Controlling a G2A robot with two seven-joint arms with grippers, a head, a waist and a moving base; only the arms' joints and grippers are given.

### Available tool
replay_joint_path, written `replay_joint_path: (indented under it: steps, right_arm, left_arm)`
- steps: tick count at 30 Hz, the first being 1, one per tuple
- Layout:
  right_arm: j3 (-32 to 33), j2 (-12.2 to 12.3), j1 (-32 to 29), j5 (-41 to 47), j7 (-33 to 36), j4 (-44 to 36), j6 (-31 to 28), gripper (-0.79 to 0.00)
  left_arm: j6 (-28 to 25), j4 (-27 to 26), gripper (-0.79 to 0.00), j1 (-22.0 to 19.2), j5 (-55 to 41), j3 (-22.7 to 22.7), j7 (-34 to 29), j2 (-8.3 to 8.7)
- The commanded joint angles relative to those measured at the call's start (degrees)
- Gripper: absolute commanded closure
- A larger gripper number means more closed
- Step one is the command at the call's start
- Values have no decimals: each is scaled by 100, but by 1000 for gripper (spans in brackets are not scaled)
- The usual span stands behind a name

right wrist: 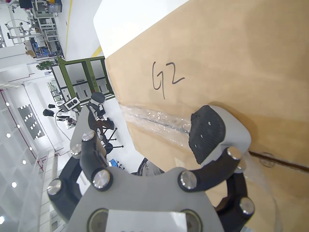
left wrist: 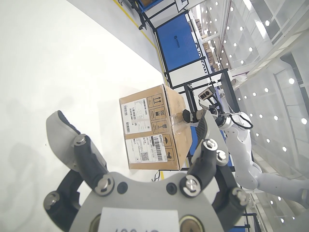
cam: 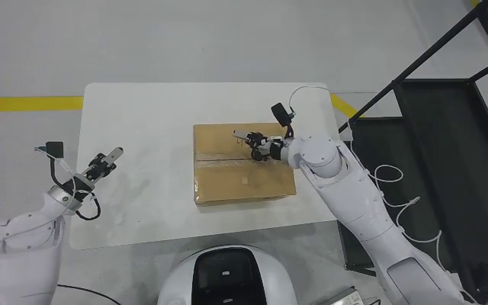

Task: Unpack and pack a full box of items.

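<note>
A closed brown cardboard box stands on the white table, right of its middle, with clear tape along the top seam. My right gripper is over the box's top near the seam, open, with nothing between its fingers. In the right wrist view the right gripper has one black pad lying against the box top at the tape. My left gripper hovers open near the table's left edge, well apart from the box. Seen from the left wrist, the left gripper faces the box's labelled side.
A black metal rack stands close to the table's right side. A yellow floor line runs past the table on the left. Bare table surface lies between the left gripper and the box.
</note>
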Motion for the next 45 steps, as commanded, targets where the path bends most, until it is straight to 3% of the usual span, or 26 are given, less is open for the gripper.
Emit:
replay_joint_path:
  steps: [1,27,37,45]
  right_arm:
    - [63,18,-35,-44,-2,-21,39,-785]
    - [1696,312,-1448,-28,-560,-527,255,-785]
    - [3055,332,-2671,1242,-1240,-804,-1400,-785]
    - [3489,285,-3211,1906,-1486,-1078,-2832,-785]
  left_arm:
    - [9,7,-785,2,9,3,9,7]
    - [-11,198,-785,-158,-112,196,-8,72]
    - [-18,167,-785,-211,-438,353,81,62]
    - [96,39,-785,-268,-734,437,238,46]
